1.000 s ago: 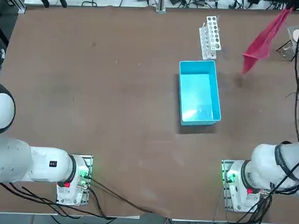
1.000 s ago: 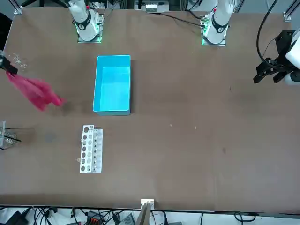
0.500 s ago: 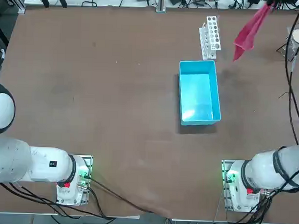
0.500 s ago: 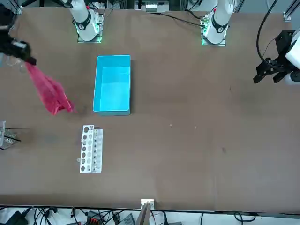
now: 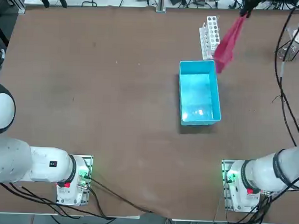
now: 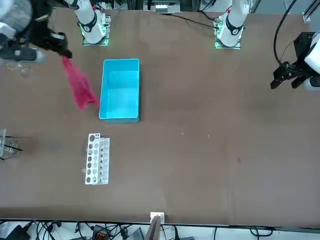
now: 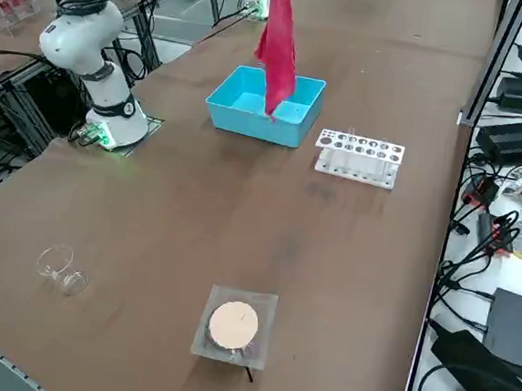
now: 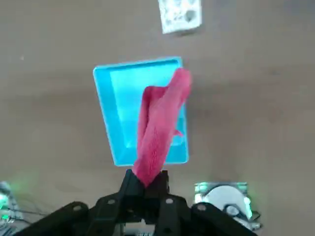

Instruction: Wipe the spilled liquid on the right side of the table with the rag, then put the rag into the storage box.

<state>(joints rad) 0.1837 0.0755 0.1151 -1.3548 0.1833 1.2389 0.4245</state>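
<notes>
Above the box (image 5: pixel 200 92) in the top view, the rag (image 5: pixel 226 43) hangs from the right claw (image 5: pixel 245 10), its tail near the box's far rim. From the front, the rag (image 6: pixel 78 87) dangles just beside the box (image 6: pixel 120 90). From the side, it droops limp over the surface (image 7: pixel 193 235). At the wrist, the claw (image 8: pixel 146 183) is pinched closed on one end; soft and light, the rag (image 8: pixel 158 125) will likely sway, so that end grip suits.
</notes>
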